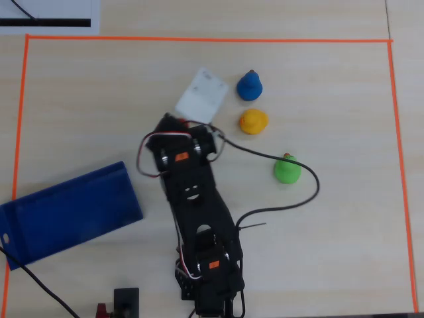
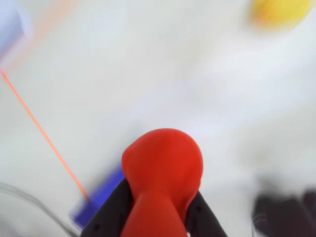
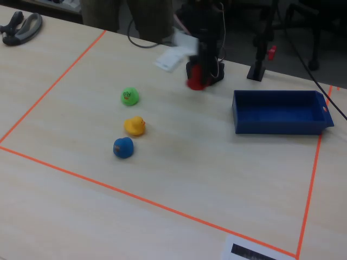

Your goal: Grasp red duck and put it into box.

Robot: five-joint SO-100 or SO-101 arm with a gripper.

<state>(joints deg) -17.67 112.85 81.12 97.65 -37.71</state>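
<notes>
The small glossy red toy duck (image 2: 163,168) sits pinched between the black fingers of the gripper (image 2: 160,217), carried clear of the pale wooden surface (image 3: 179,162) and short of the flat dark blue rectangular box (image 3: 276,112). The hold falls on the duck's narrower upper part, the rounded bulk hanging below the fingers. Judged light and probably slightly yielding; the gloss suggests a slippery skin (firm closure advisable). The wrist view is blurred, so contact detail is limited.
</notes>
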